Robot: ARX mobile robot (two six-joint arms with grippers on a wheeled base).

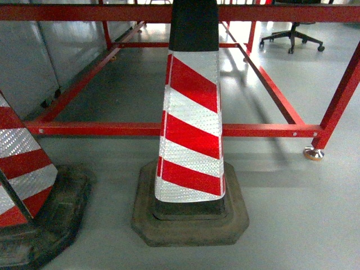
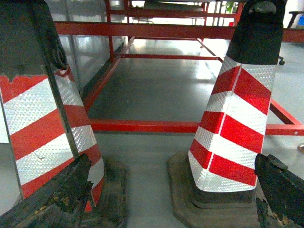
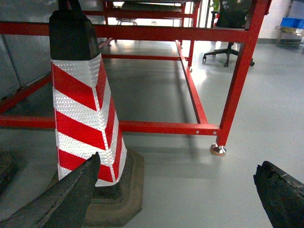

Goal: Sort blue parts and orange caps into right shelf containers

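No blue parts, orange caps or right shelf containers show in the head or left wrist views. Far off at the top right of the right wrist view, something blue (image 3: 290, 23) sits on a rack, too small to identify. My left gripper (image 2: 173, 162) is open and empty, low over the grey floor, its dark fingers (image 2: 57, 199) framing the gap between two striped cones. My right gripper (image 3: 178, 162) is also open and empty above bare floor, with one cone by its left finger. Neither gripper appears in the head view.
A red-and-white traffic cone (image 1: 191, 129) on a black base stands straight ahead, a second cone (image 1: 22, 180) at the left. Behind them runs a red steel frame (image 1: 112, 129) with a footed leg (image 1: 314, 152). An office chair (image 1: 292, 35) stands far back right.
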